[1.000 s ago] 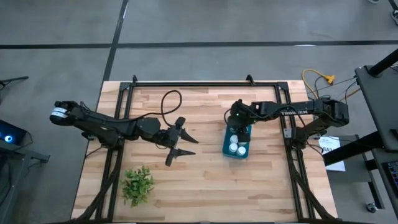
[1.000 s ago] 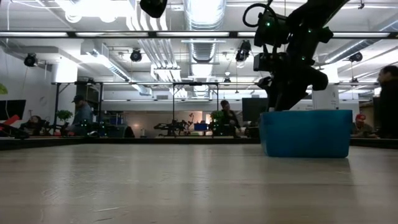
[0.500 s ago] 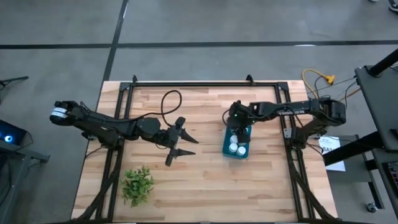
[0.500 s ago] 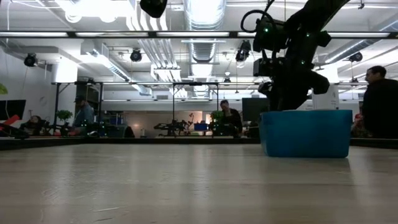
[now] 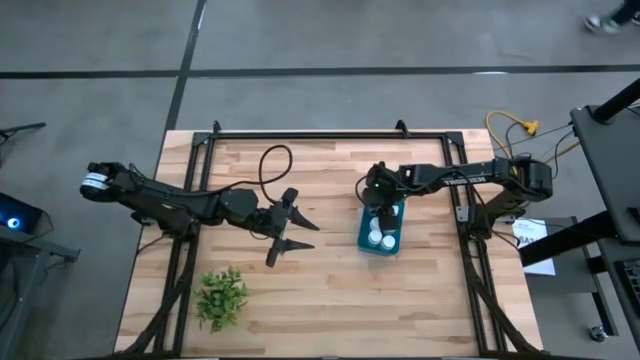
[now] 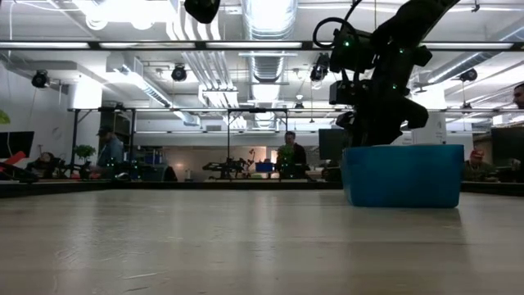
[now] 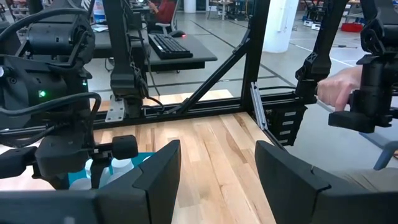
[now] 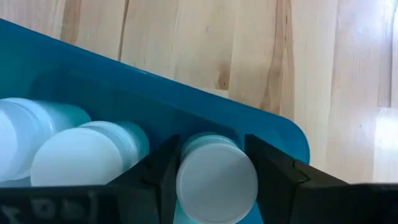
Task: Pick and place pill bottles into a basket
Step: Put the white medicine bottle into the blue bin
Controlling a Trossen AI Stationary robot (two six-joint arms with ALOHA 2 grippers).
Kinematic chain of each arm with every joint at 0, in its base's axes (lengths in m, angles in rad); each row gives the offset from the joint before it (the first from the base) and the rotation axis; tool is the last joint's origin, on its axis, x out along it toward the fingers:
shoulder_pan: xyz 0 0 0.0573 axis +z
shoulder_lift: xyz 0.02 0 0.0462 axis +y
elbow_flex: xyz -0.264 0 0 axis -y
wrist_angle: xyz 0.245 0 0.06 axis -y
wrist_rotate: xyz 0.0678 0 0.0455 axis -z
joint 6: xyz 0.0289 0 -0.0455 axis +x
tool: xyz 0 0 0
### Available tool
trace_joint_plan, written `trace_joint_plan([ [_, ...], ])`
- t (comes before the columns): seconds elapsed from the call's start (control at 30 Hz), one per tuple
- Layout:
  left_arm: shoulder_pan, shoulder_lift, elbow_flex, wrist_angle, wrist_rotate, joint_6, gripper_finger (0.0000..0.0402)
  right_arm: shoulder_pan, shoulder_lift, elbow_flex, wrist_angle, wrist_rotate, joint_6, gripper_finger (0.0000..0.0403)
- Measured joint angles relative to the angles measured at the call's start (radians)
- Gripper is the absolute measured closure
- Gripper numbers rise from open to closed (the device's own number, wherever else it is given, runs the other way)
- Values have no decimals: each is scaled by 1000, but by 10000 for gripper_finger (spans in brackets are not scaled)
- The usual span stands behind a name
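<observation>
The teal basket [image 5: 383,228] stands right of the table's middle, its long side running near to far. Several white pill bottles [image 5: 381,239] lie inside its near half [image 8: 74,158]. My right gripper [image 5: 378,206] reaches down into the basket's far end, shut on one more pill bottle [image 8: 216,180]. In the low view it dips behind the basket's wall [image 6: 403,174]. My left gripper [image 5: 290,232] hangs open above the table's middle, with nothing between its fingers [image 7: 217,174]. My right gripper pinches the pill bottle between its two fingers [image 8: 163,171], one on each side of its body just below the white cap [image 8: 216,180]. The fingers slant steeply down from above. The bottle sits inside the basket's far end; whether it rests on the floor, I cannot tell.
A green leafy plant [image 5: 221,297] stands near the table's front left corner. A black cable [image 5: 272,160] loops on the wood behind my left arm. A black frame [image 5: 330,135] runs along the table's far edge and sides. People show in the room beyond.
</observation>
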Motion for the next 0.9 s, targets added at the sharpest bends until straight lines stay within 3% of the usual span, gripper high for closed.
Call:
trace_joint_plan([
  [0.37, 0, 0, 0, 0, 0, 0, 212, 0, -1, 0, -12, 4, 13, 254],
  [0.6, 0, 0, 0, 0, 0, 0, 212, 1, 2, -4, -29, 18, 16, 183],
  [0.9, 0, 0, 0, 0, 0, 0, 212, 1, 0, -3, -32, 16, 8, 162],
])
